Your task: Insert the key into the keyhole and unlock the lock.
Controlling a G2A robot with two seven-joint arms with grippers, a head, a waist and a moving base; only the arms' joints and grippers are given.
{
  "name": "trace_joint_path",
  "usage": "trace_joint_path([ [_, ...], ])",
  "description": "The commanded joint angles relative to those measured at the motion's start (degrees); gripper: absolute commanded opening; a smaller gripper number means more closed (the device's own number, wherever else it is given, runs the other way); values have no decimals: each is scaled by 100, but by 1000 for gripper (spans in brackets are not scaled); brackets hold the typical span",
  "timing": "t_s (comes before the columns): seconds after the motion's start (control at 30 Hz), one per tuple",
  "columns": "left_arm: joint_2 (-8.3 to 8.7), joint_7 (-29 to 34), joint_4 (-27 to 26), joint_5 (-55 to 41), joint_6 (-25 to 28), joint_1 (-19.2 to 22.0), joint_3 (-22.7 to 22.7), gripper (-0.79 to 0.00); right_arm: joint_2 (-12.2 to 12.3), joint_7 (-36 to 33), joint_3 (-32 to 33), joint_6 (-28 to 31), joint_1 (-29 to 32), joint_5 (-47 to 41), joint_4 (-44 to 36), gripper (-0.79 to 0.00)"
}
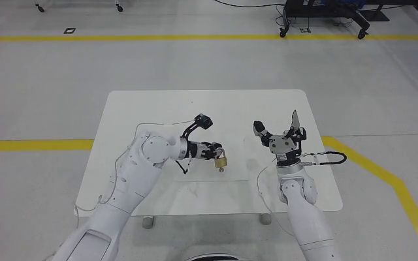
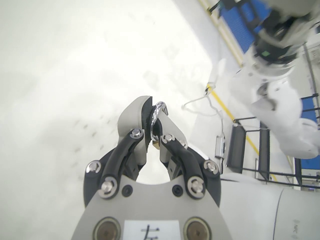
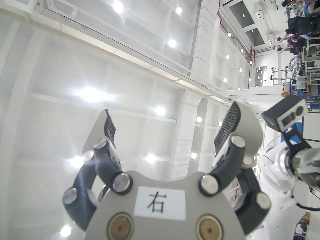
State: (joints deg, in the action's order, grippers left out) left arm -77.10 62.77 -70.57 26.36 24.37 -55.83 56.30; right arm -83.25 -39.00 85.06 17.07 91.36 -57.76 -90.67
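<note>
A brass padlock hangs just above the white table near its middle, held by my left gripper. In the left wrist view that gripper is shut on the padlock's silver shackle, and a sliver of the brass body shows between the fingers. To the right, my right gripper stands open with its fingers pointing upward. The right wrist view shows the right gripper facing the ceiling with nothing between its ribbed pads.
A black cable loop sticks out beside the right wrist near the table's right edge. A thin white cable trails over the table's front right part. The left arm's wrist camera shows beside the right gripper.
</note>
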Motion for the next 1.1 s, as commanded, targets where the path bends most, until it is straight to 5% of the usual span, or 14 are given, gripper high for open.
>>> trace_joint_path([
  [0.0, -23, 19, 71, 173, -178, 89, -158, -785, 0, 0, 0, 0, 0, 0, 0, 0],
  [0.3, -49, 21, 301, 225, -313, 291, -413, -785, 0, 0, 0, 0, 0, 0, 0, 0],
  [0.33, -50, 26, 317, 263, -344, 307, -445, -733, 0, 0, 0, 0, 0, 0, 0, 0],
  [0.37, -52, 35, 330, 289, -370, 321, -476, -631, 0, 0, 0, 0, 0, 0, 0, 0],
  [0.4, -53, 41, 342, 345, -401, 341, -510, -449, 0, 0, 0, 0, 0, 0, 0, 0],
  [0.43, -56, 36, 353, 365, -431, 353, -537, -126, 0, 0, 0, 0, 0, 0, 0, 0],
  [0.47, -59, 41, 370, 327, -449, 357, -554, 0, 0, 0, 0, 0, 0, 0, 0, 0],
  [0.67, -62, 160, 507, -92, -540, 449, -528, 0, 0, 0, 0, 0, 0, 0, 0, 0],
  [0.8, -46, -752, 432, -443, -536, 409, -214, 0, 0, 0, 0, 0, 0, 0, 0, 0],
  [0.9, 4, -1590, 200, -709, -225, 245, 154, 0, 0, 0, 0, 0, 0, 0, 0, 0],
  [1.07, 179, -1584, -631, 417, -45, 217, 455, 0, 0, 0, 0, 0, 0, 0, 0, 0],
])
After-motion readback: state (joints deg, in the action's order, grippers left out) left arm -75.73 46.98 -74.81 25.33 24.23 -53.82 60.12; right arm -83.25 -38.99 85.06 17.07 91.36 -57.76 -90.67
